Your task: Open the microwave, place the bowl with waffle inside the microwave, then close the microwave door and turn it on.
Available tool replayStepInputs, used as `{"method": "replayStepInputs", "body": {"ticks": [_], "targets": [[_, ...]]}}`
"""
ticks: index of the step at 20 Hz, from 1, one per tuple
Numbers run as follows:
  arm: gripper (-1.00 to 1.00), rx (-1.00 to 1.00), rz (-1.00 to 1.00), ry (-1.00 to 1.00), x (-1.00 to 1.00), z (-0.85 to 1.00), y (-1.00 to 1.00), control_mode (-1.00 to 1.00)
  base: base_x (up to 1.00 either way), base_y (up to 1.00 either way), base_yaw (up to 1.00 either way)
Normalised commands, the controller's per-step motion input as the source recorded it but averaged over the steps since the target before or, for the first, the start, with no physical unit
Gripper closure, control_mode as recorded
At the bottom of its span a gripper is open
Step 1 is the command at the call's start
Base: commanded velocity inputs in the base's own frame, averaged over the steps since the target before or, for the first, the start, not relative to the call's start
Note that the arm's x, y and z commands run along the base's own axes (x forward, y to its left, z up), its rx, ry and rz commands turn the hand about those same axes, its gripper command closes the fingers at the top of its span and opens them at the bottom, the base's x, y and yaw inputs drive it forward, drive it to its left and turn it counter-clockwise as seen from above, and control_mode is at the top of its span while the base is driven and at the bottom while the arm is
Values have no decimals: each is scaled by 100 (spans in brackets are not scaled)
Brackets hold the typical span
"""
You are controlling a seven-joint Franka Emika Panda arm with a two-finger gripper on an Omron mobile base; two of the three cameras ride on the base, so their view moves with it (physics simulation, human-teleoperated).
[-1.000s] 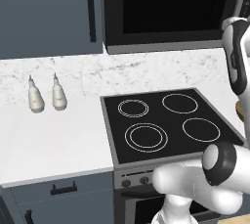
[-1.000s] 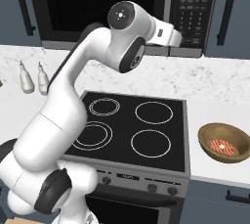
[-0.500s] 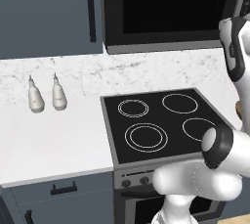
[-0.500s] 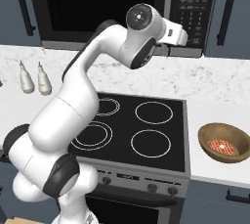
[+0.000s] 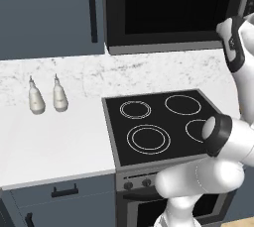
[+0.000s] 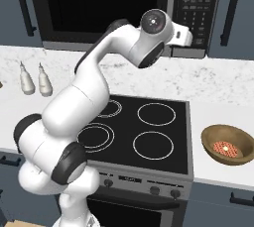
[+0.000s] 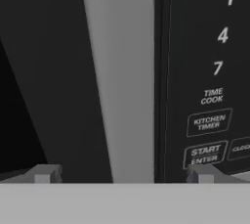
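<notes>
Kitchen: stovetop point(image 6: 136, 131), microwave point(image 6: 124, 8), cabinets point(image 5: 49, 15)

Close-up of the microwave point(image 7: 146, 71) front. A pale grey vertical strip of the microwave door point(image 7: 122, 81) runs top to bottom, dark glass to its left. Right of a thin seam, the black button panel point(image 7: 210, 71) shows 1, 4, 7, TIME COOK, KITCHEN TIMER, START ENTER. Two grey fingertips point(image 7: 44, 174) stand wide apart at the bottom edge.

Microwave point(image 6: 124, 10) above stovetop point(image 6: 141, 132); bowl point(image 6: 228, 144) right on counter point(image 6: 223, 89).
</notes>
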Motion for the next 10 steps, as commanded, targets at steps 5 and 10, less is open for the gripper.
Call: {"method": "replayStepInputs", "body": {"ticks": [5, 10], "targets": [[-100, 0, 4, 0, 40, -21, -19, -100, 0, 0, 0], [-100, 0, 8, 0, 73, -64, 1, -100, 0, 0, 0]]}}
